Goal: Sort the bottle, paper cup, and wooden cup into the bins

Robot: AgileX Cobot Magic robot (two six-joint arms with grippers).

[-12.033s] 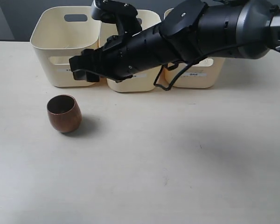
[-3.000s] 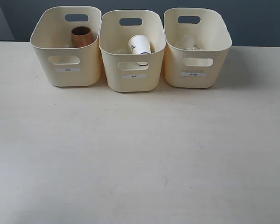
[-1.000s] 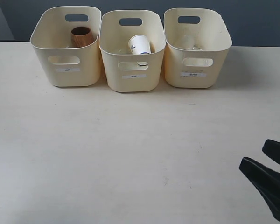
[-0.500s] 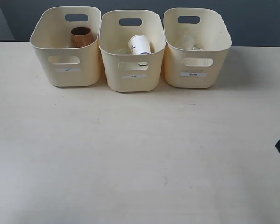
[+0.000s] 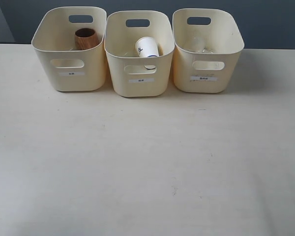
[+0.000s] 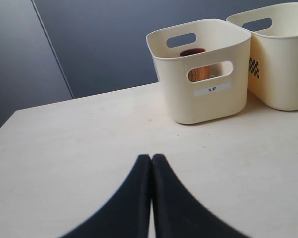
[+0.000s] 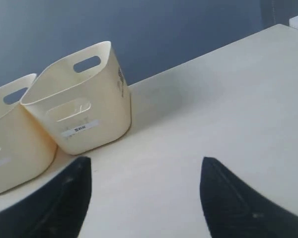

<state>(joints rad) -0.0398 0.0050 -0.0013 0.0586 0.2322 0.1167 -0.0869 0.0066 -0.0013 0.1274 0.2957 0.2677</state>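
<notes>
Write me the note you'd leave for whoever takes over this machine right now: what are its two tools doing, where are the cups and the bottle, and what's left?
Tools: the left tool is shut and empty, above bare table in front of the left bin. The right tool is open and empty, near the right bin.
Things: the wooden cup is in the left bin, the paper cup in the middle bin. The bottle shows only as a faint clear shape in the right bin.
Done: all three appear sorted, one per bin.
Left: nothing to sort, as far as the views show.
</notes>
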